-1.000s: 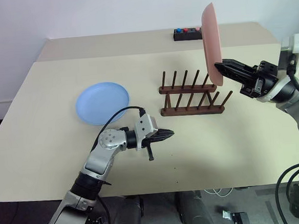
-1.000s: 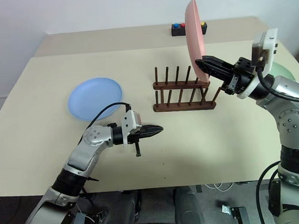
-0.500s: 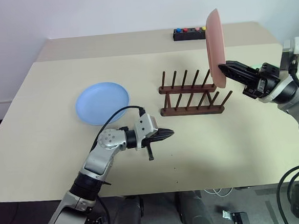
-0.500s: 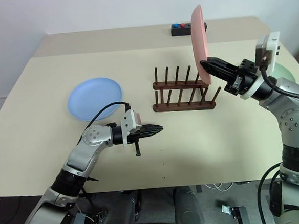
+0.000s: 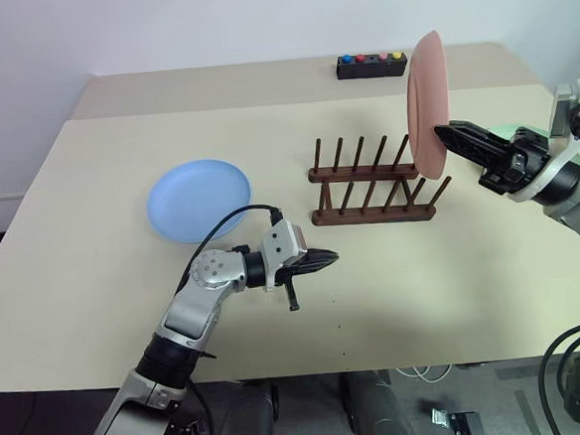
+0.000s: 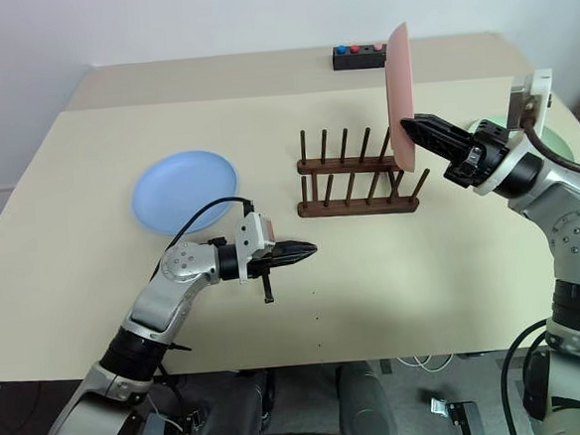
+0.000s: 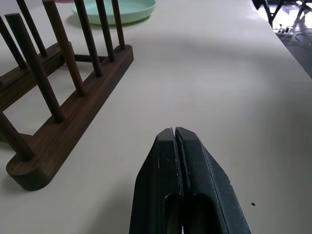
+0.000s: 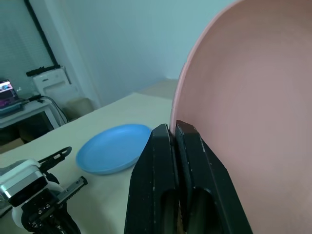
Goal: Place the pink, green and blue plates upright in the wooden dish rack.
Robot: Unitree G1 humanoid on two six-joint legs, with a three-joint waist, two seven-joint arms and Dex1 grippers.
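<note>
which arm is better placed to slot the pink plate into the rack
The right. Its gripper is already shut on the pink plate, holding it upright just above the right end of the wooden dish rack. The left gripper is shut, holds nothing and sits near the table's front.

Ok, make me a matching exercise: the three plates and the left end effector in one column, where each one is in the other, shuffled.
Things:
1. pink plate
2. blue plate
3. green plate
4. left end effector

Places:
A. flat on the table, left of the dish rack
B. shut, empty, in front of the rack
C. upright, gripped by the right end effector over the rack's right end
D. flat on the table, beyond the rack's right end

Pairs: 1-C, 2-A, 3-D, 4-B
</note>
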